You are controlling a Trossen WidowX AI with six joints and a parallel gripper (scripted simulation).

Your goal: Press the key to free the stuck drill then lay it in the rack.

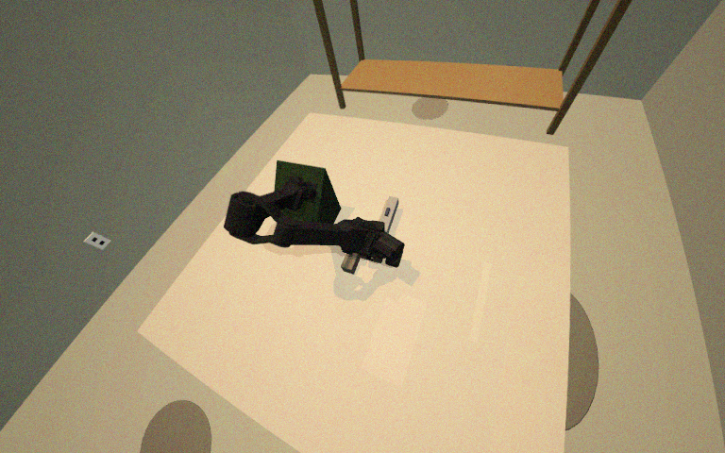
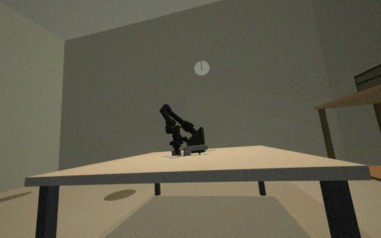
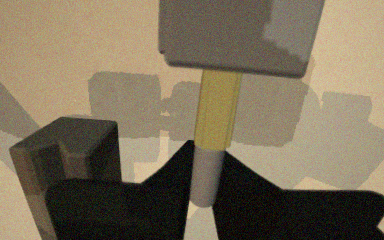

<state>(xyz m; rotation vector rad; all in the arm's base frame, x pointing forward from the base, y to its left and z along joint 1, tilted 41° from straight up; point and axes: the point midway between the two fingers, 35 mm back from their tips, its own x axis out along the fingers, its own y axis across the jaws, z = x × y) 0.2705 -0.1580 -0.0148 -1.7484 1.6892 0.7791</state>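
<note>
The drill (image 3: 218,110) is a thin rod with a yellow part and a grey end. In the wrist view its yellow part sticks out of a grey housing (image 3: 225,35) (image 1: 392,207) (image 2: 196,147). My gripper (image 3: 199,147) (image 2: 176,153) is shut on the drill's grey end, just in front of the housing and low over the table; the arm hides the fingertips in the top view. A small dark mark (image 1: 387,211) shows on the housing's far part; I cannot tell if it is the key. A short dark block (image 1: 349,261) (image 3: 92,130) (image 2: 173,153) stands beside my fingers; whether it belongs to the rack is unclear.
The pale table (image 1: 480,240) (image 2: 238,159) carries all this. A dark green wedge-shaped block (image 1: 299,172) (image 2: 200,136) stands by the arm's base, behind the housing in the exterior view. A separate orange-brown shelf (image 1: 454,79) stands beyond the table.
</note>
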